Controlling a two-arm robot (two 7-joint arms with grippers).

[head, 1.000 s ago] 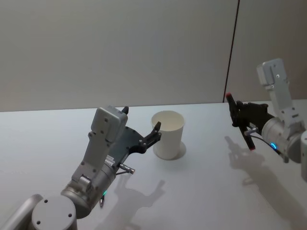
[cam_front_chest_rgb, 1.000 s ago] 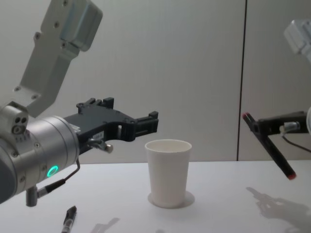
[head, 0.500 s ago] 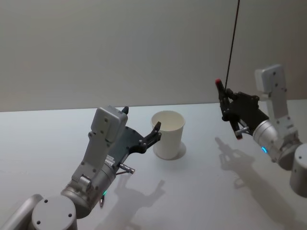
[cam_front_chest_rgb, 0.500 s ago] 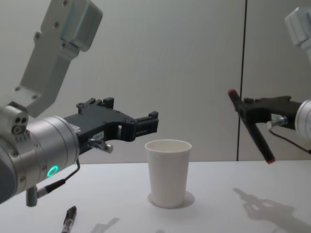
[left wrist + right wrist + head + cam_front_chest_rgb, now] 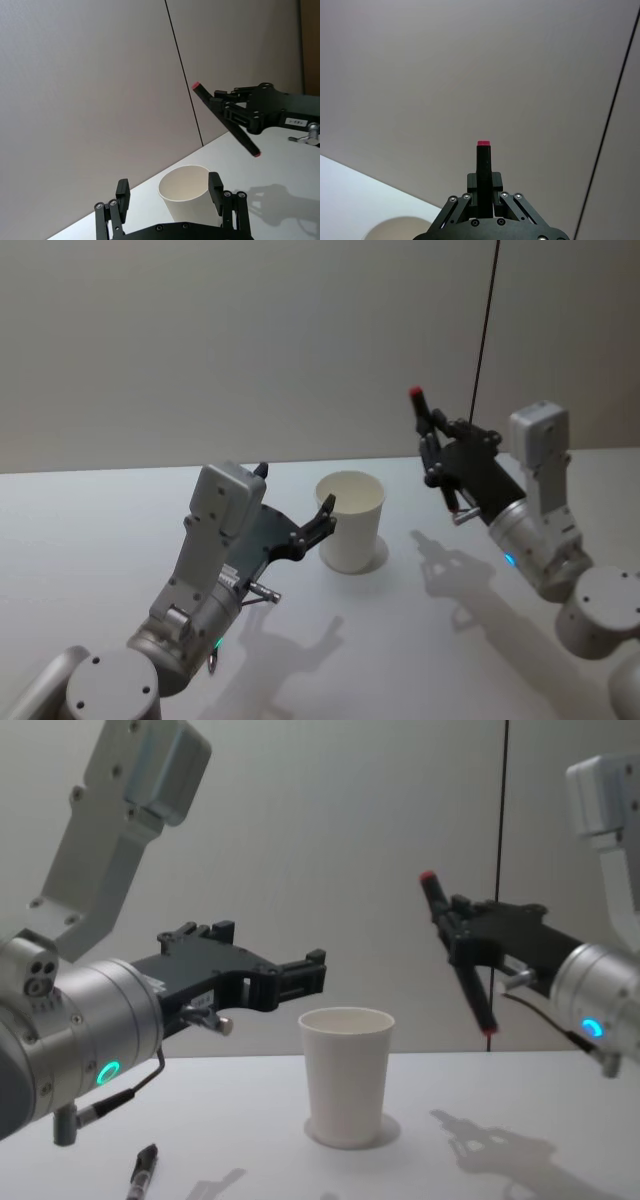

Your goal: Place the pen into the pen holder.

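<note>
Reading this as the carry and line-up step: the pen is picked up but not in the cup yet.

Right gripper (image 5: 455, 932) is clamping the pen (image 5: 472, 990) on the upper part of its barrel, fingers closed tight on it. I'm holding the pen in the air, up and to the right of the cup (image 5: 346, 1070). It's well clear of the cup and not over the mouth. The pen is sitting tilted, with the red top end leaning toward the cup and the lower end pointing down and away from it.

The cup is standing upright on the tabletop (image 5: 100, 530), mouth up, with nothing sticking out of it.

Left gripper (image 5: 169, 192) is hovering just to the left of the cup at about rim height. Its fingers are spread wide and holding nothing. I can't tell whether the near fingertip is touching the rim.

Next move, as I'm judging it:
- Bring the pen's lower end over the middle of the cup's mouth.
- Rotate the wrist to take most of the tilt out.
- Go down until the tip is inside the cup, then open the fingers.

I'm expecting the cup to be light. If the tilted tip catches the rim, it could push the cup sideways or tip it over. I'm wanting the tip well inside before letting go.
</note>
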